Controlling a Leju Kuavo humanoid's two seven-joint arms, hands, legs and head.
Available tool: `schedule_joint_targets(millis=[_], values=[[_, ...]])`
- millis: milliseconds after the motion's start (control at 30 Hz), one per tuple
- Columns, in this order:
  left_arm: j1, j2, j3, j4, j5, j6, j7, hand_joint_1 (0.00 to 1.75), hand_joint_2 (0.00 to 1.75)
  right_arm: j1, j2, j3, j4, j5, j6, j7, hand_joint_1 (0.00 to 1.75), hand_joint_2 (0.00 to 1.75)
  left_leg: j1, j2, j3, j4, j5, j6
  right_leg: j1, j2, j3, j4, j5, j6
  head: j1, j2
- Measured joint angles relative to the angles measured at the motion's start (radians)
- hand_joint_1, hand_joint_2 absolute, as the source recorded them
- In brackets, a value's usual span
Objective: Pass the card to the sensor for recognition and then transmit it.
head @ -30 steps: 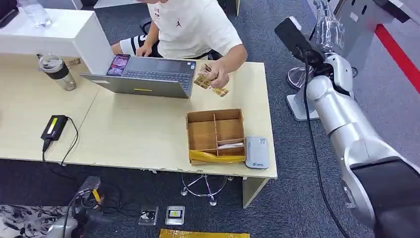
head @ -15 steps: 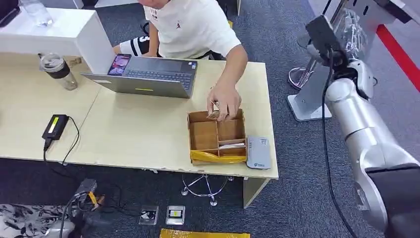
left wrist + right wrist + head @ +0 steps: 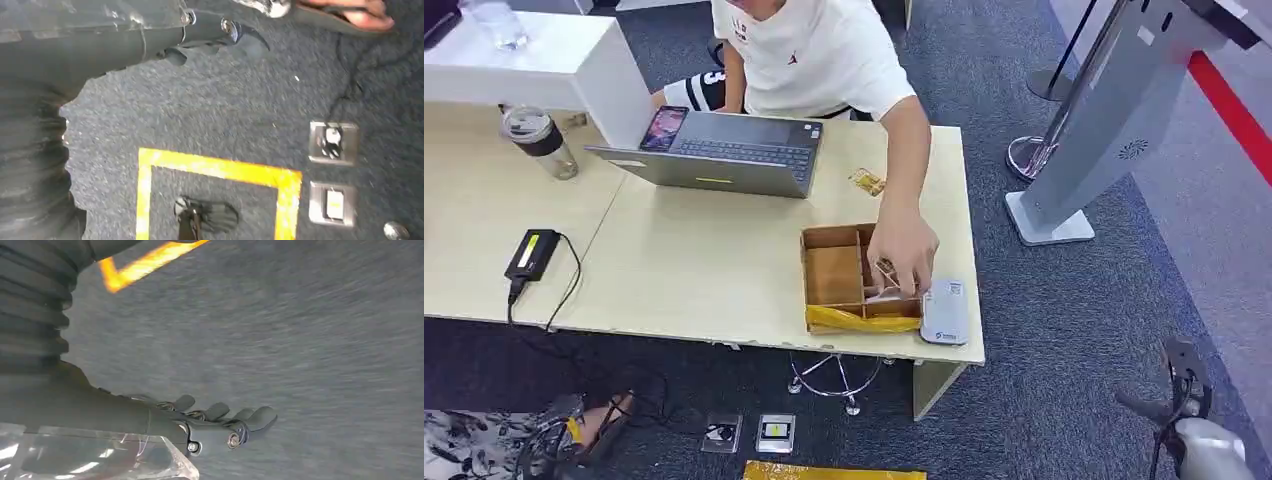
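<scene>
A wooden divided box [image 3: 833,275] stands near the table's front edge, with a yellow strip along its front. A person's hand [image 3: 902,255] reaches into its right compartments, where cards [image 3: 889,292] lie. Another card [image 3: 867,182] lies on the table behind the box. The grey card sensor [image 3: 944,310] sits just right of the box. My right hand [image 3: 1184,385] hangs low over the carpet, far right of the table; its fingers [image 3: 220,415] are spread and hold nothing. My left hand [image 3: 235,27] hangs over the floor, with nothing in it.
A person in a white shirt [image 3: 809,50] sits behind the table [image 3: 704,260] with a laptop [image 3: 724,155]. A bottle [image 3: 539,140] and a black charger [image 3: 532,253] lie left. A grey kiosk stand [image 3: 1094,120] rises at the right. Yellow tape [image 3: 220,170] and floor sockets [image 3: 332,142] mark the carpet.
My right arm has dropped from high at the right down to the lower right corner. The person's hand has moved from the table's back into the box's front right compartment.
</scene>
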Motion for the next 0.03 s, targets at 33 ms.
schedule_joint_targets(millis=[33], values=[[0.001,0.005,0.000,0.002,0.001,0.001,0.000,0.00,1.75,0.009,0.000,-0.015,0.006,0.000,0.000,0.007,0.00,1.75,0.000,0.002,0.001,0.000,0.000,0.000,0.000,0.002,-0.001,0.001,0.000,0.000,0.000,0.000]])
